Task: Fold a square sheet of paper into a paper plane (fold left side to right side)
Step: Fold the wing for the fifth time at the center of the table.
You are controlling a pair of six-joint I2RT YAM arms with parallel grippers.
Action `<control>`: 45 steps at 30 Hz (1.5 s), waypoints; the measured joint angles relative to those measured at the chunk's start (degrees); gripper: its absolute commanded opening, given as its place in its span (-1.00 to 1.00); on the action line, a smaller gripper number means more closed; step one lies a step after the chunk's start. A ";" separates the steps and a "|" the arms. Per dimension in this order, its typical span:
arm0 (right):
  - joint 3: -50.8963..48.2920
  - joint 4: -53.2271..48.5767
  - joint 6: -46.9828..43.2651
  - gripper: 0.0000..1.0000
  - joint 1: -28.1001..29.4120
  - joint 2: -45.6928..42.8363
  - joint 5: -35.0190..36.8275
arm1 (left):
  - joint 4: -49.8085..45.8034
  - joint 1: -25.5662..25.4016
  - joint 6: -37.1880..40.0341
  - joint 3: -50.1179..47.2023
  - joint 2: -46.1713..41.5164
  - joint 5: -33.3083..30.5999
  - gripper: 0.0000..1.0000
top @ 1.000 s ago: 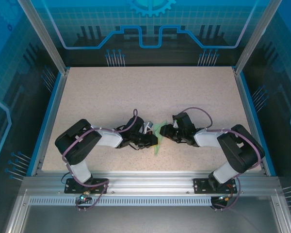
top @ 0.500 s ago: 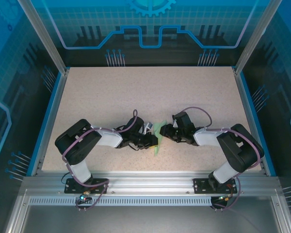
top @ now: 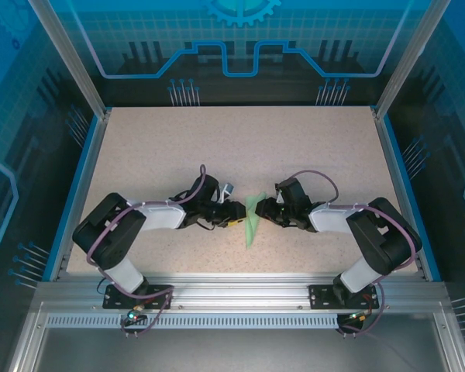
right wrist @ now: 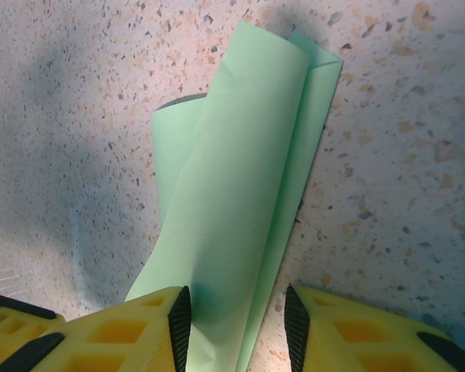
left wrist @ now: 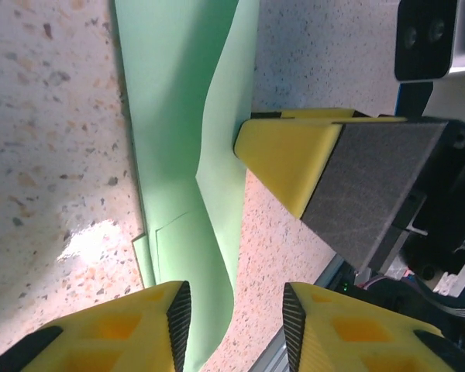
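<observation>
Speckled tabletop, blue-framed cell around it. Sheet of paper sits mid-table between my two grippers, folded down to a narrow green strip, long axis running toward and away from my bases. Left gripper: jaws partly apart, strip lying in the gap on the table, not clamped. Right gripper: jaws also partly apart, paper passing between them with bare table showing beside it. Top layer curls up off the surface rather than lying flat. From my left wrist camera, one right fingertip touches the strip's edge.
</observation>
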 measured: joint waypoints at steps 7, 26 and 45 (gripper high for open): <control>0.00 0.00 0.00 -0.21 0.00 0.02 -0.02 | -0.35 0.04 0.17 4.63 4.74 1.07 -0.19; 0.37 -0.52 -0.15 -0.23 0.00 0.31 -0.20 | -0.48 0.04 1.22 8.26 11.06 1.90 -0.75; 0.94 -4.07 -4.20 0.11 -1.68 -7.43 -1.84 | -8.04 0.85 11.41 11.37 11.21 0.83 -0.92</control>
